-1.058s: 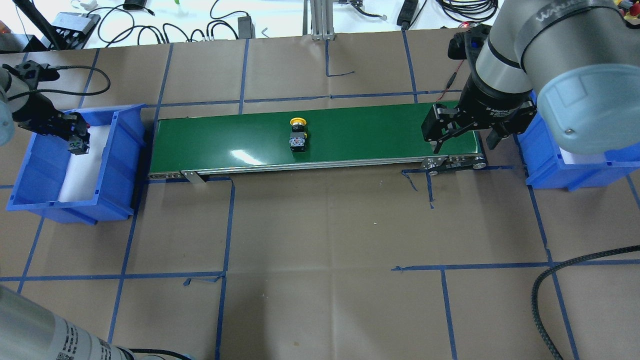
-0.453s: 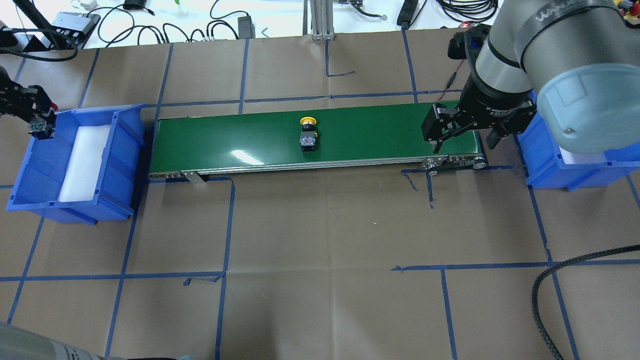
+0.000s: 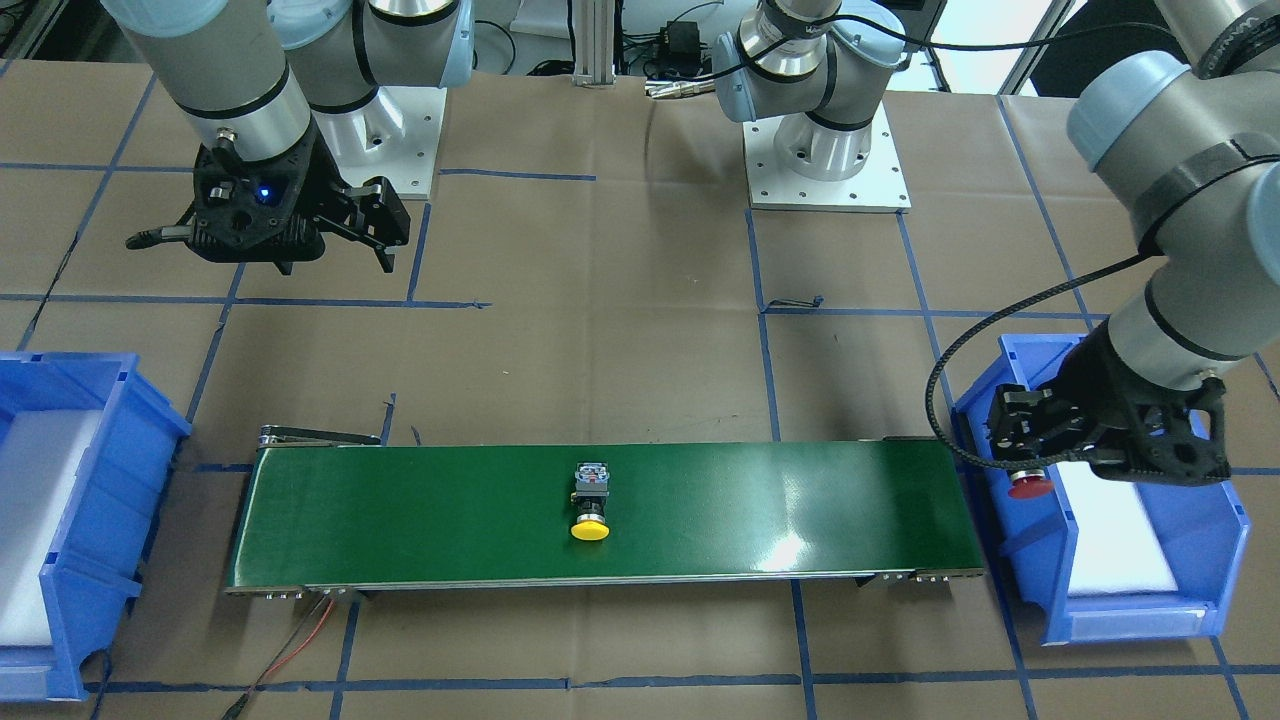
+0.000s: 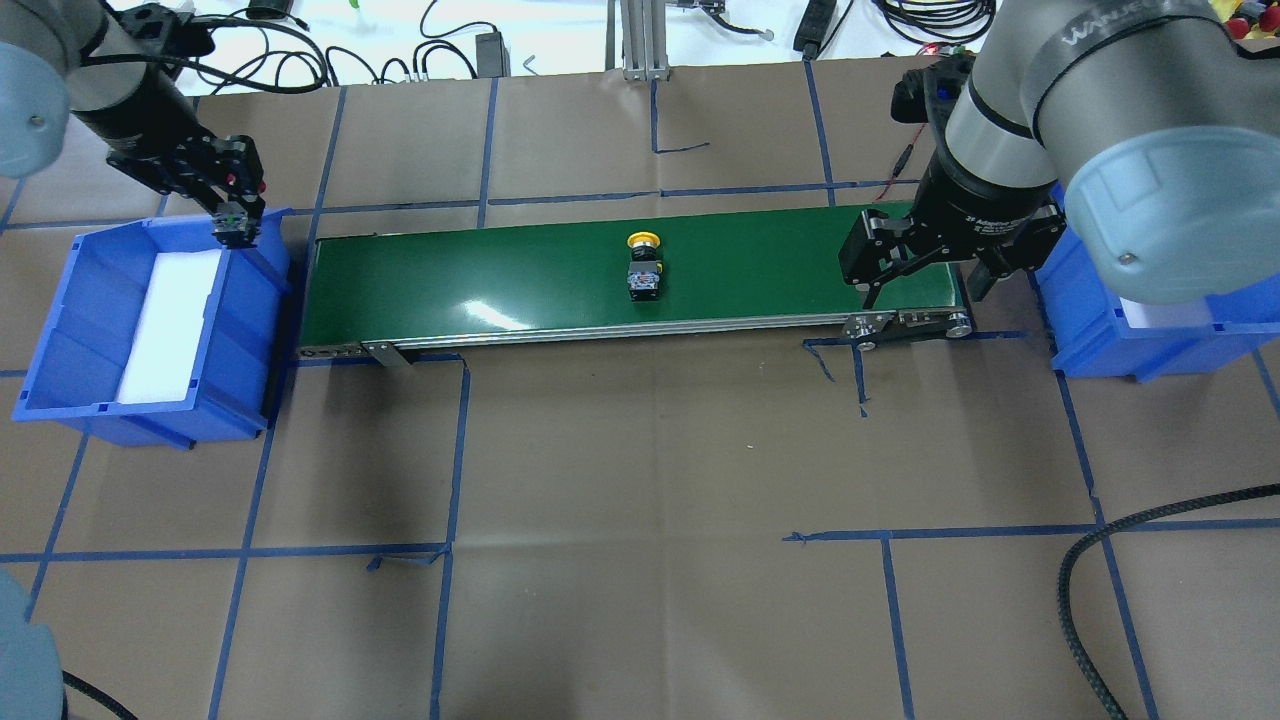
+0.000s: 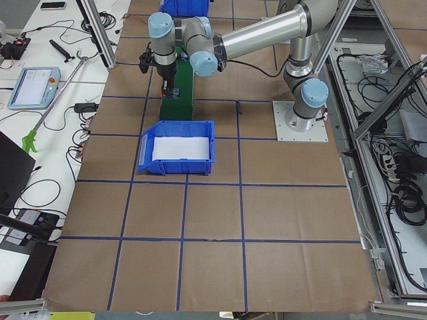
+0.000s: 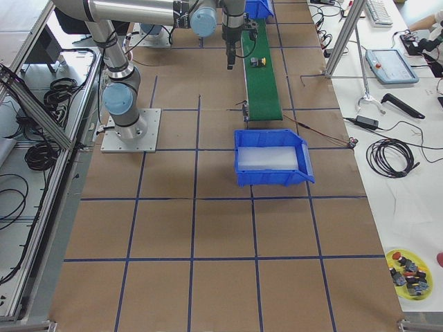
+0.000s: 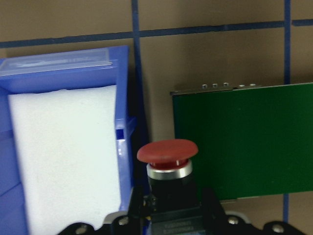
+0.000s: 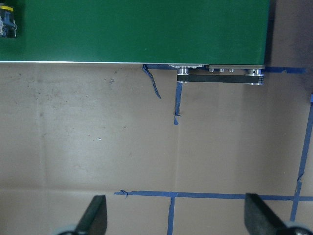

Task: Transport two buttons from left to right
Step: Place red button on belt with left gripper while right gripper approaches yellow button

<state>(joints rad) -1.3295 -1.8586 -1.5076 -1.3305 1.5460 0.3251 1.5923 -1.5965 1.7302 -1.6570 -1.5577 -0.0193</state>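
Note:
The red button (image 7: 167,152) is held in my left gripper (image 4: 233,222), which is shut on its black body. It hangs over the gap between the left blue bin (image 4: 60,400) and the left end of the green conveyor belt (image 4: 480,270). Its cap also shows in the front view (image 3: 1030,487). The yellow button (image 4: 645,265) lies on its side near the belt's middle, and the front view (image 3: 590,505) shows it too. My right gripper (image 4: 925,285) is open and empty above the bare table in front of the belt's right end, with its fingers (image 8: 95,215) spread wide.
The right blue bin (image 4: 1100,345) with a white foam liner stands past the belt's right end. The left bin holds only white foam (image 4: 165,320). Cables lie along the table's far edge (image 4: 420,50). A black hose (image 4: 1100,560) curves in at the front right.
My left gripper rose out of the left bin with the red button and swung to the bin's far right corner by the belt. The yellow button travelled rightward along the belt. The right gripper barely moved.

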